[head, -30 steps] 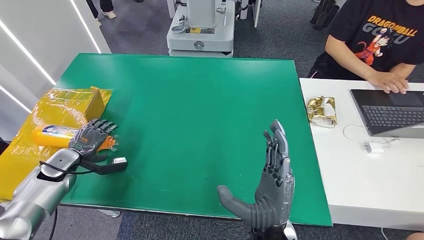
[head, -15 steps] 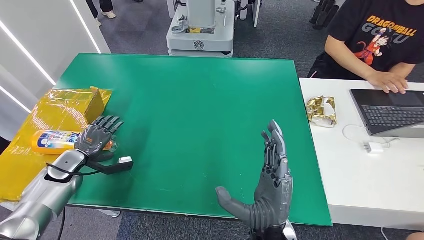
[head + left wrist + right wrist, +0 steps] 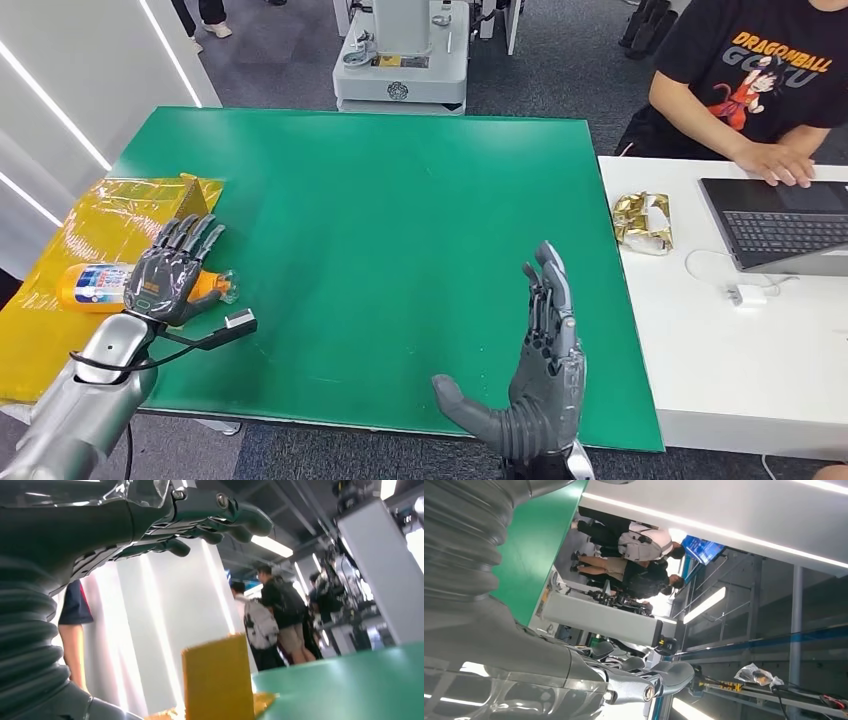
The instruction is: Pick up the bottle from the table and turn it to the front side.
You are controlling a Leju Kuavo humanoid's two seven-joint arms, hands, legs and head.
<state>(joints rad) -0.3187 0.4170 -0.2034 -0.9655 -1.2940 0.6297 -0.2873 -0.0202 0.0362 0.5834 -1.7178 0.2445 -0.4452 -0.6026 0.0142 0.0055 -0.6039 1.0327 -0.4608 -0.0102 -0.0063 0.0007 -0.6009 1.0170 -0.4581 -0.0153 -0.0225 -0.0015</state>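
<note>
An orange bottle [image 3: 92, 285] with a white and blue label lies on its side on yellow wrap [image 3: 40, 340] at the left edge of the green table [image 3: 400, 200]. Its cap end pokes out toward the table's middle. My left hand [image 3: 165, 272] hovers over the bottle's neck with its fingers spread and straight, holding nothing. The left wrist view shows those fingers [image 3: 200, 510] extended above a yellow box [image 3: 217, 680]. Near the table's front edge my right hand [image 3: 545, 370] stands upright, open and empty, seen up close in the right wrist view [image 3: 624, 685].
A yellow box [image 3: 140, 205] sits just behind the bottle. To the right is a white table [image 3: 740, 360] with a laptop [image 3: 785, 225], a crumpled gold foil [image 3: 643, 222] and a seated person [image 3: 760, 80]. A grey machine [image 3: 400, 60] stands beyond the far edge.
My left hand has uncurled from around the bottle and spread its fingers, shifting slightly left. The bottle slid a little toward the table's left edge. The right hand stays put.
</note>
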